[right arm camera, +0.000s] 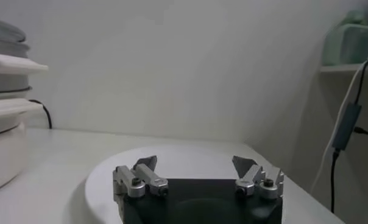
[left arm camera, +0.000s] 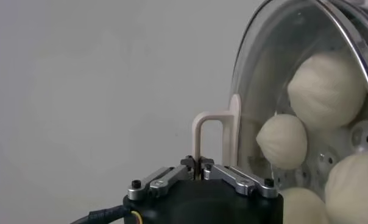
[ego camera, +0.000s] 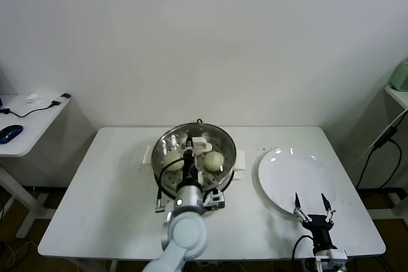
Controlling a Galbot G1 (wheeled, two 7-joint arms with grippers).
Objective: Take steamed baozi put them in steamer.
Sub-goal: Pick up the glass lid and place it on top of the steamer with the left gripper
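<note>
The steamer [ego camera: 224, 142] stands mid-table with cream-white baozi [ego camera: 214, 161] inside. The round glass lid [left arm camera: 263, 91] lies over its mouth, and several baozi [left arm camera: 326, 89] show through the glass. My left gripper [ego camera: 189, 155] reaches over the steamer from the front and is shut on the lid's cream handle [left arm camera: 200, 135]; in the left wrist view the left gripper [left arm camera: 198, 163] pinches one leg of that handle. Whether the lid rests on the rim or hangs just above it, I cannot tell. My right gripper [ego camera: 312, 207] is open over the near edge of the white plate [ego camera: 294, 176], holding nothing.
The white table [ego camera: 108, 189] carries only the steamer and the bare plate [right arm camera: 172, 159]. In the right wrist view the right gripper [right arm camera: 196, 163] faces across the plate, with the steamer's base [right arm camera: 1, 152] to one side. A side desk [ego camera: 25, 125] with a mouse stands at far left.
</note>
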